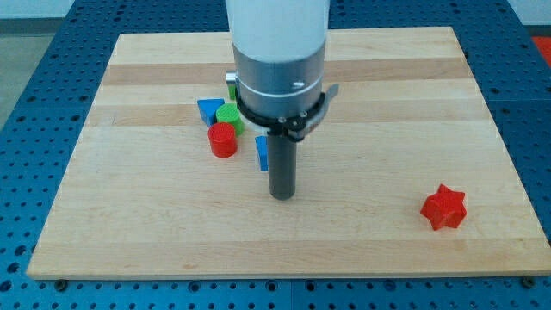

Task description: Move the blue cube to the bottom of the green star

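My tip point(282, 196) rests on the wooden board point(129, 215) near its middle, just right of and below a blue block point(261, 152) that the rod partly hides; its shape is not clear. A green block point(229, 115) sits up and to the left, its shape hard to make out. A blue triangular block point(207, 109) touches the green one on its left. A red cylinder point(222, 139) sits just below the green block. Another green piece point(232, 79) peeks out behind the arm.
A red star point(443, 207) lies alone near the board's lower right. The arm's wide grey body point(280, 77) hides the board's upper middle. A blue perforated table point(26, 77) surrounds the board.
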Tool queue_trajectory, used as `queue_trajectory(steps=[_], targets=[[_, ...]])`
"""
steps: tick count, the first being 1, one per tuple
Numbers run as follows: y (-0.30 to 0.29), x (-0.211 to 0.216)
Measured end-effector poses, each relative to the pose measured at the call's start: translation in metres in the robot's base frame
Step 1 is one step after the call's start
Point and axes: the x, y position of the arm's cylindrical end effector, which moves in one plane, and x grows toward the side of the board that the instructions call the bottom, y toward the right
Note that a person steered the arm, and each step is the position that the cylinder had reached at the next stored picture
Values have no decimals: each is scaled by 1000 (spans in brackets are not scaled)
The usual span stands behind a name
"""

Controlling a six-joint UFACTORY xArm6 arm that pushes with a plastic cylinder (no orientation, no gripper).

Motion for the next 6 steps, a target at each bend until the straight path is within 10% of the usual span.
queue_trajectory(steps=[6], targets=[[-86,-115]])
